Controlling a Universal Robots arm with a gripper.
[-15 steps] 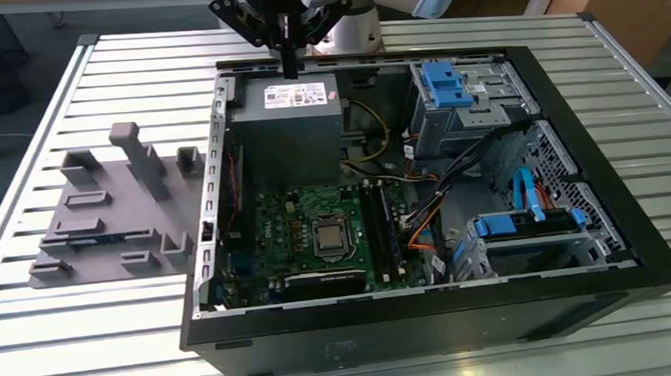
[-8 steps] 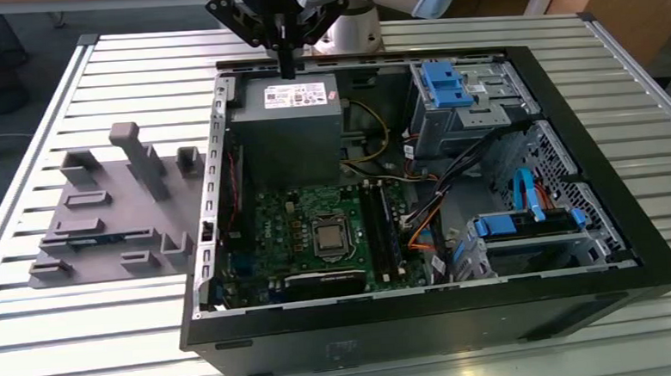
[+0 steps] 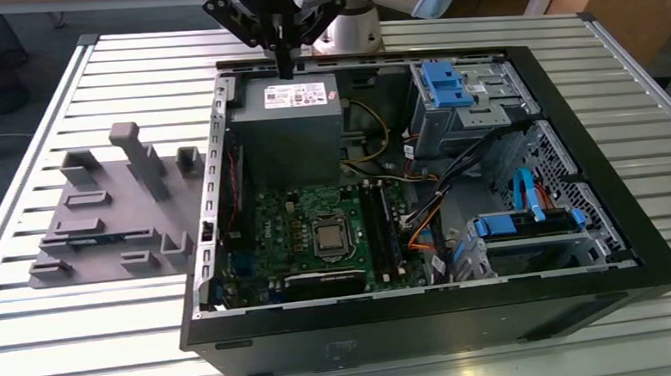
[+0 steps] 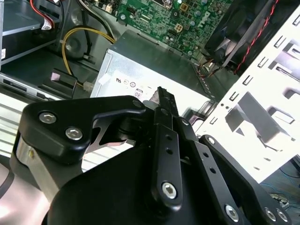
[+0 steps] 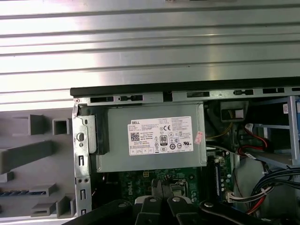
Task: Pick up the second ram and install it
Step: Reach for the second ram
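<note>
Second ram (image 3: 80, 242) looked to be the thin dark-blue strip lying flat in a slot of the gray holder (image 3: 98, 268), on the table (image 3: 92, 356) outside the open computer case (image 3: 435, 325). The same blue strip showed in the first wrist view (image 5: 23, 192), low in a holder groove. It was small, so the ID is a judgement. Nothing was touching it.

Claw (image 3: 284, 66) hung over the far rim of the case, just above the back edge of the power supply (image 3: 287, 126). Jaws were drawn together to a narrow point and nothing was visible between them, so I judged the claw empty. Both wrist views agreed: fingers (image 5: 161, 190) were pressed close, with the power supply label right beyond them, and the tip (image 4: 161, 93) was over the same gray box.

Key relation, in the exterior view: the second ram lay at roughly 7 to 8 o'clock from the claw, well apart, with the case wall and the holder's tall posts between them. Its long axis ran about 9 to 3 o'clock, slightly tilted. The memory slots (image 3: 381, 224) on the motherboard (image 3: 296, 212) ran nearer 12 to 6, at about 5 o'clock from the claw.

Pick-up not yet started.
</note>
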